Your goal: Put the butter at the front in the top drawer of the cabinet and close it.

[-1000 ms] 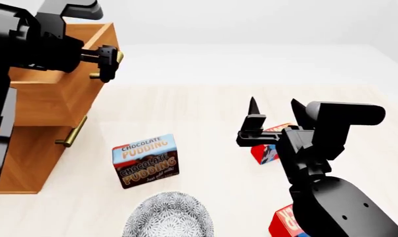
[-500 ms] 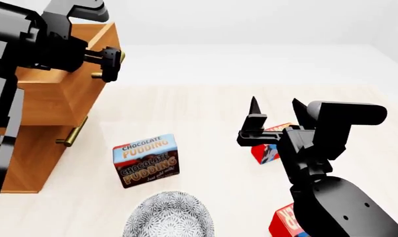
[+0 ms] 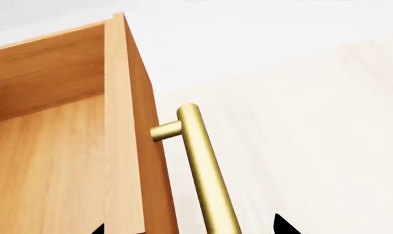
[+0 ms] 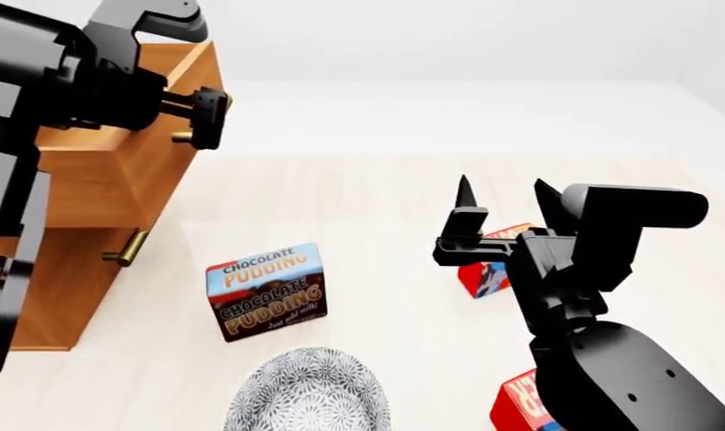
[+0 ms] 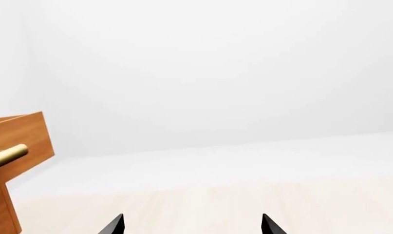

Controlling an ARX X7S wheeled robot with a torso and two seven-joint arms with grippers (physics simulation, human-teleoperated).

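The cabinet (image 4: 45,287) stands at the left with its top drawer (image 4: 99,180) pulled out. My left gripper (image 4: 207,117) is at the drawer's brass handle (image 3: 203,165). In the left wrist view its jaws are open, straddling the handle and the drawer front (image 3: 124,122) without pinching them. One butter carton (image 4: 491,274) lies on the table, partly hidden behind my right gripper (image 4: 502,189). A second butter carton (image 4: 516,404) shows at the near edge, closest to me and mostly covered by the right arm. The right gripper (image 5: 192,225) hangs open and holds nothing.
A chocolate pudding box (image 4: 266,292) stands between the cabinet and the cartons. A patterned grey bowl (image 4: 308,395) sits at the near edge. The lower drawer is shut, with its brass handle (image 4: 128,247) sticking out. Pale wood table surface lies beyond the cartons.
My left gripper and arm have edged slightly to the right at the top drawer's handle. The right arm and the cartons have not moved.
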